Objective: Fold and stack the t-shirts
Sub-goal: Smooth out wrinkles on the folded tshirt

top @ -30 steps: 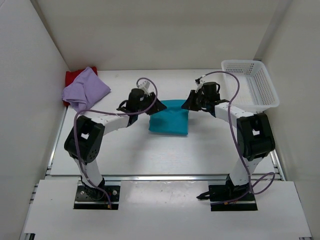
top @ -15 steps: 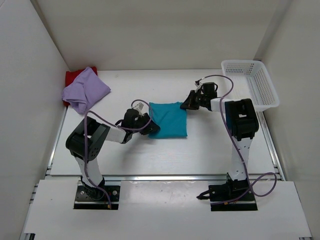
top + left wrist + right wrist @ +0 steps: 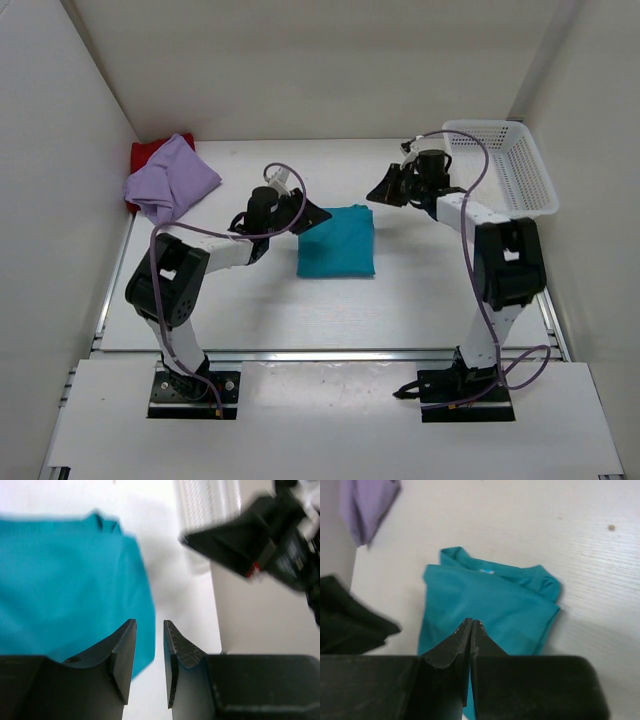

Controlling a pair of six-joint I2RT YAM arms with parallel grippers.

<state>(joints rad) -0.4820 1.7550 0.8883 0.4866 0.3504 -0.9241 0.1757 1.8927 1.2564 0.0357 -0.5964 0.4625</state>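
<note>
The folded teal-blue t-shirt [image 3: 337,245] lies flat in the middle of the table. It also shows in the left wrist view [image 3: 65,580] and the right wrist view [image 3: 490,600]. My left gripper [image 3: 315,215] hovers at the shirt's far left corner, its jaws a narrow gap apart and empty [image 3: 150,622]. My right gripper [image 3: 378,195] hangs just off the shirt's far right corner, shut and empty [image 3: 471,621]. The lavender t-shirt [image 3: 170,180] lies crumpled at the far left on top of the dark red t-shirt [image 3: 147,152].
A white lattice basket [image 3: 505,170] stands at the far right of the table. White walls close in the left, back and right sides. The arm cables loop above both arms.
My left gripper has moved from the shirt's near left edge up to its far left corner. My right gripper has shifted slightly up and right. The teal shirt has stayed in place.
</note>
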